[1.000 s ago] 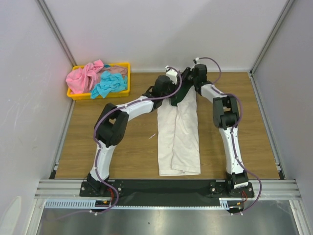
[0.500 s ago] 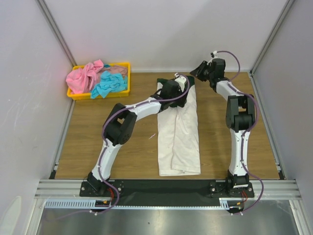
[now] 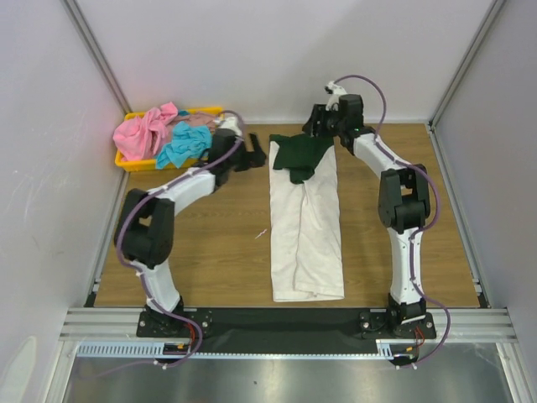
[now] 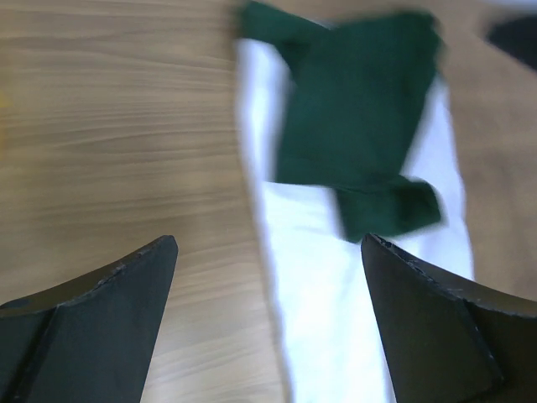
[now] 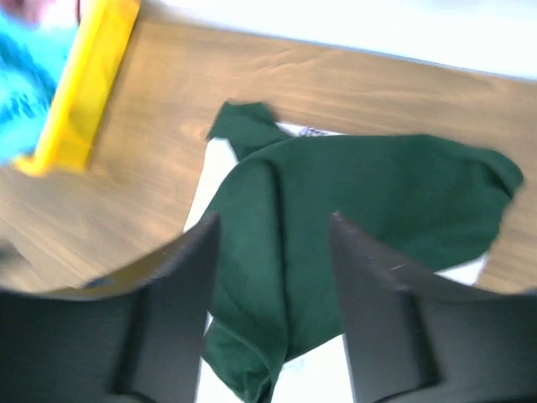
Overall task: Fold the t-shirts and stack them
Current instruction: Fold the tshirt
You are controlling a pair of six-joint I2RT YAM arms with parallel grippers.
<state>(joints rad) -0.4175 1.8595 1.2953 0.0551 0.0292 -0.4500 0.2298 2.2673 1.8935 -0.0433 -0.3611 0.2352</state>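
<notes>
**Left pincer** (image 4: 268,248): fingers wide apart, nothing between them. It hangs over bare table (image 3: 210,252), near the upper left corner of the shirt and not touching it, centre-left in the top view

**Right pincer** (image 5: 275,222): fingers apart, nothing gripped. It sits above the shirt's upper right corner, and its own camera looks down on the green cloth

**Shirt** (image 3: 306,235): white with dark green sleeves (image 3: 300,155), lying flat at the centre of the top view
- Shape: sides folded in to make one long narrow strip
- Long axis: top to bottom of the frame, a touch off vertical
- Direction: sleeve end points to the top of the frame; hem (image 3: 308,294) points to the bottom, close to the arm bases
- Sleeves: laid across the upper end, rumpled and skewed, one tip hanging lower left

**Step in hand (a judgement):** the lengthwise fold looks done and the crosswise fold is next. To do it well:
- Flatten the sleeves inside the strip's outline first
- Take two matching corners of one end, one per pincer, pinching all layers
- Lift evenly and carry that end along the long axis
- Lay it edge on edge, so that the strip neither twists nor fans open

**Tray** (image 3: 126,164): yellow, upper left of the top view, well apart from the strip. It holds a pink shirt (image 3: 143,134) and a turquoise shirt (image 3: 185,147), both crumpled and unfolded
</notes>
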